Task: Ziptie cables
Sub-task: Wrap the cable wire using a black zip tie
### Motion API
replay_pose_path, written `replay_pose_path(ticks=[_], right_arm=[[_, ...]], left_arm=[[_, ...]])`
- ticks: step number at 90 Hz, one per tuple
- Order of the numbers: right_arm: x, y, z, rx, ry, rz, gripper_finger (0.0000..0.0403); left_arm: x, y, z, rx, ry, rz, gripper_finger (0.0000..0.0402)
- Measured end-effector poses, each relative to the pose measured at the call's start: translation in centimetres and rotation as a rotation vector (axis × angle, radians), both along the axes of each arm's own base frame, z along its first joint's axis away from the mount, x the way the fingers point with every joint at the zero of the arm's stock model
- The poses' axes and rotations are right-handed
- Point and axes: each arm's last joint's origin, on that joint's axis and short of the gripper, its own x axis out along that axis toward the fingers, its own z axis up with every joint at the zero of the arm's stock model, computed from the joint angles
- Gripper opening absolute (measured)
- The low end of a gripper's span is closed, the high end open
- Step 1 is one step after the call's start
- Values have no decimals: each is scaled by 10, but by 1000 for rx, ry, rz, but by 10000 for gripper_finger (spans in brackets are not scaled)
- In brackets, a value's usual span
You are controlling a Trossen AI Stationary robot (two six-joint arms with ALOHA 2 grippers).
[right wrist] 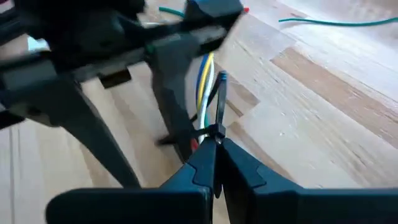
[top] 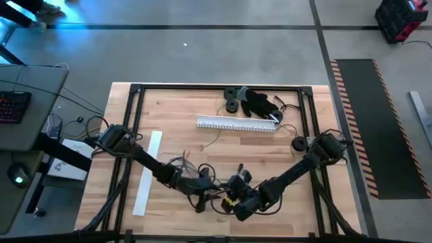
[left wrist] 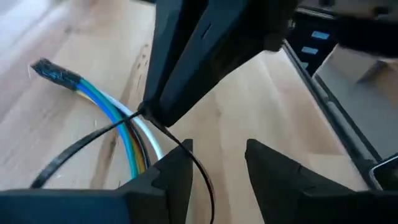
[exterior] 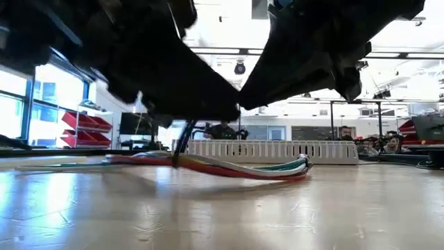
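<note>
robot arms: two, left arm (top: 135, 154) and right arm (top: 297, 169)
cables (exterior: 229, 167): one bundle, near edge of the table
white slotted duct (top: 237, 124): one, far side
white flat strip (top: 147, 172): one, left
black round parts (top: 232, 106): several, exact number unclear

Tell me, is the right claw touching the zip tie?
Touching. The right wrist view shows the right claw pinched shut on the thin black zip tie around the cables.
</note>
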Motion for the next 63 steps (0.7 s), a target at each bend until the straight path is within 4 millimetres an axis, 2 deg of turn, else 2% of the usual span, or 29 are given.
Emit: replay_pose_path(ticks=[12,23,46,63], right_arm=[[0,0,0,-17,1,8,0],[2,1,1,-36,-7,32,0],[5,3,3,-59,-13,101,0],[5,3,1,-61,9,111,0]], left_arm=[[-9,-13,6,71,-43,45,121],[-14,-14,-3,130,5,99,120],[-3,12,-22,147,106,185,162],[-2,14,2,179,54,136,170]])
